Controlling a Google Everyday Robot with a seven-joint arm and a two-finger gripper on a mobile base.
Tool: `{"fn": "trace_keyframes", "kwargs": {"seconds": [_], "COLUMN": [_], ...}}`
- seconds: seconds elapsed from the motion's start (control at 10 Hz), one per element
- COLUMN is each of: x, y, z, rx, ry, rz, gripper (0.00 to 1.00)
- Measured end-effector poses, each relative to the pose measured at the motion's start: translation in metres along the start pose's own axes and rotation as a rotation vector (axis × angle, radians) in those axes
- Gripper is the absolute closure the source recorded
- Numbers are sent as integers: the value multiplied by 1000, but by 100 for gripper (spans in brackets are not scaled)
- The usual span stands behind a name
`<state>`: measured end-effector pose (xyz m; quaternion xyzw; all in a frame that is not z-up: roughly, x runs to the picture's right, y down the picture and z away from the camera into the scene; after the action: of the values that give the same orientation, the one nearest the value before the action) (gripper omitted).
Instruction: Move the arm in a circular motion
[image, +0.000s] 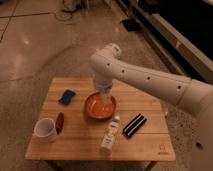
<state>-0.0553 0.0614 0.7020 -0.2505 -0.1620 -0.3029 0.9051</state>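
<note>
White arm reaching in over a wooden tabletop, its end hanging above an orange bowl.

A small dark mark (162, 148) sits printed near the tabletop's (145, 102) 5 o'clock corner, too small to read, and the label on the white bottle (110, 135) cannot be made out either. The arm (150, 82) is glossy white, built of thick tubular segments with a rounded joint at its elbow and small dark screw dots along its side; it enters from 3 o'clock and bends down at the centre. The gripper (104, 96) hangs well above the orange bowl (99, 106), and how far apart it stands cannot be told. At 9 o'clock lie a blue sponge (67, 96), a white mug (45, 130) and a red object (59, 122); a black bar (134, 125) lies toward 4 o'clock.
</note>
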Motion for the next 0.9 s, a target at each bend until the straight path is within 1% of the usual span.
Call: {"fn": "trace_keyframes", "kwargs": {"seconds": [0.1, 0.2, 0.3, 0.4, 0.5, 0.6, 0.7, 0.8, 0.9], "x": [-22, -39, -47, -48, -38, -27, -4, 41, 66], "y": [15, 34, 54, 77, 102, 118, 139, 169, 182], "z": [-3, -6, -8, -8, -9, -9, -10, -8, -6], "rx": [3, 9, 15, 18, 19, 16, 10, -5, -16], "ry": [-17, -28, -30, -24, -16, -12, -7, 5, 11], "rz": [-66, -137, -195, -244, -269, -266, -239, -154, -99], "gripper": [35, 35, 35, 35, 35, 35, 35, 35, 35]}}
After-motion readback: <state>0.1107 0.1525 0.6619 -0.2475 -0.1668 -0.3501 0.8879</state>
